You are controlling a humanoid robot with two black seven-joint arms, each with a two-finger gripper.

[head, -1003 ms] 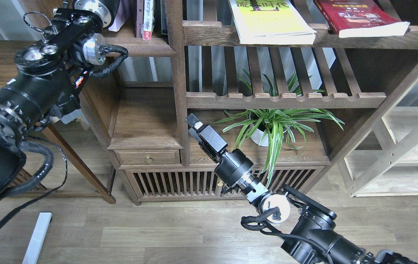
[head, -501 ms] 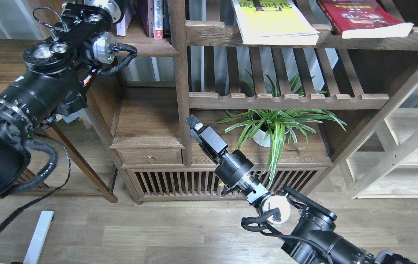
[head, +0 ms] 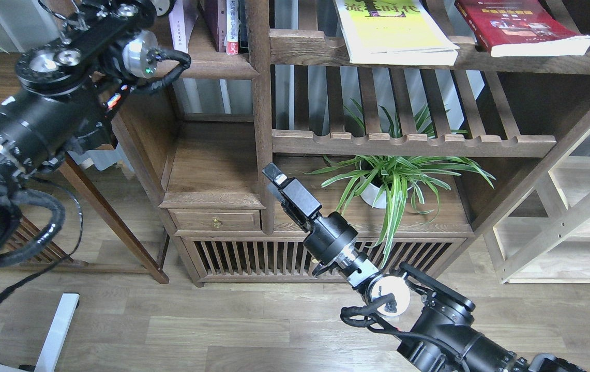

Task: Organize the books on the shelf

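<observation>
The yellow-green book (head: 395, 31) lies flat on the upper slatted shelf (head: 320, 49), its long axis running from the front rail back into the bookcase, with its near end overhanging the rail and pointing toward the camera. The dark red book (head: 519, 26) lies flat just to its right on the same level, apart from it, angled so that its near corner points right and forward; its page edge juts past the rail. A pale lilac book (head: 180, 26) stands upright on the dark plank shelf (head: 217, 70) at upper left, beside narrow upright books (head: 227, 26).

The left arm rises along the left side and runs out of the top edge, so its gripper is out of sight. The right gripper (head: 274, 175) hangs in front of the bookcase's lower post, well below the books, pointing up and left; its fingers look pressed together, holding nothing. A potted plant (head: 398, 181) sits on the low shelf to the right of it.
</observation>
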